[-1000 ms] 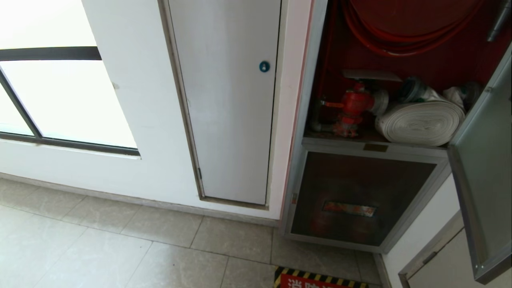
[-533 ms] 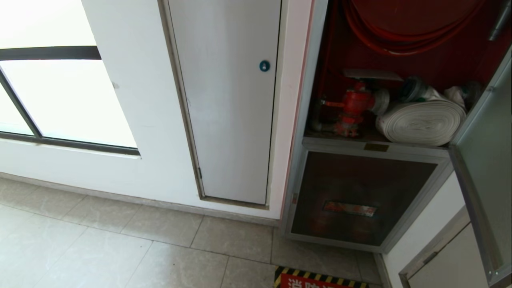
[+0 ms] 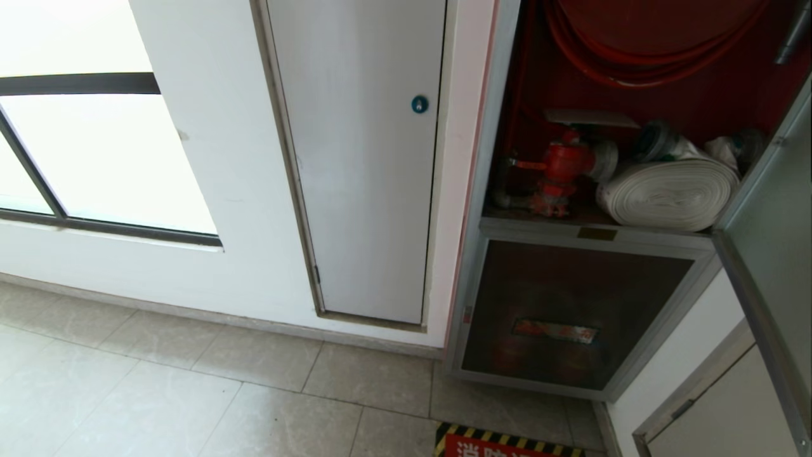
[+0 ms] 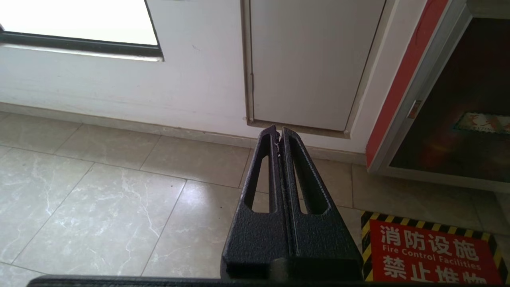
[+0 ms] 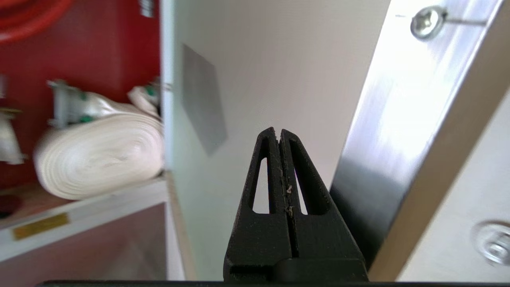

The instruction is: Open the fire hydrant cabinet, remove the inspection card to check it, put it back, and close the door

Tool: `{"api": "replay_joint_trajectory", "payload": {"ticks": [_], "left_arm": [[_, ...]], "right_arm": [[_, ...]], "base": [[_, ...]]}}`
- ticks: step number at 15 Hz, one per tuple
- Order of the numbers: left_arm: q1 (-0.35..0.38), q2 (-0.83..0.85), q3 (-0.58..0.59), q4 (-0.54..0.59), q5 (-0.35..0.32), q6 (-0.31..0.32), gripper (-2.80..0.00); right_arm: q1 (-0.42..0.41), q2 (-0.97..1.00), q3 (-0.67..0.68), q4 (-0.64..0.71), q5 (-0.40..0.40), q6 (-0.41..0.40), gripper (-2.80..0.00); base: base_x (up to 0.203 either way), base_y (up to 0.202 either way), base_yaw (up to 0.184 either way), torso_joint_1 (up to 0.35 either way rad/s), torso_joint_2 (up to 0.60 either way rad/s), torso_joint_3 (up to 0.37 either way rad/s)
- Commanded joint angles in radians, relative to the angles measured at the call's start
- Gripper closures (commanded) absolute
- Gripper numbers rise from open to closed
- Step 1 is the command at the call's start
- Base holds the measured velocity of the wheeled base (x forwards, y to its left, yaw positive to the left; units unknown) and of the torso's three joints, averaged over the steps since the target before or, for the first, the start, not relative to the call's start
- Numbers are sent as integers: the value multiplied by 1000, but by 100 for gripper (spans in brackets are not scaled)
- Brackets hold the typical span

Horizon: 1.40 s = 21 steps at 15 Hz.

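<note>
The right gripper [image 5: 278, 133] has its fingers pressed together, holding nothing, close against the inner face of the door [image 5: 279, 71], beside its bright metal frame. The door stands swung open at the right of the fire hydrant cabinet [image 3: 491, 158], its far edge cut off. The left gripper [image 4: 278, 131], also closed and empty, hangs above the tiled floor [image 4: 99, 191] left of the cabinet. Inside the cabinet a flat pale card [image 3: 590, 118] lies on top of the red valve [image 3: 561, 166], next to the rolled white hose [image 3: 666, 193]; its print cannot be made out. Neither arm shows in the head view.
</note>
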Motion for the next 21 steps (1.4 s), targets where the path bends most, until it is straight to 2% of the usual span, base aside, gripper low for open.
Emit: {"api": "replay_joint_trajectory", "payload": {"ticks": [1,6,8,16,18,21], "left_arm": [[0,1,0,0,0,0,0],[0,1,0,0,0,0,0],[1,1,0,0,0,0,0],[0,1,0,0,0,0,0],[0,1,0,0,0,0,0],[0,1,0,0,0,0,0]], "right_arm": [[-49,-22,5,8,6,-1,0],[-195,-51,24,62,92,7,0],[-216,-67,39,83,121,56,0],[-246,-110,75,120,146,60,0],[-272,-115,70,139,152,60,0],[-322,-115,72,154,204,75,0]], "base": [[0,0,0,0,0,0],[0,0,0,0,0,0],[0,0,0,0,0,0],[0,0,0,0,0,0],[0,0,0,0,0,0],[0,0,0,0,0,0]]}}
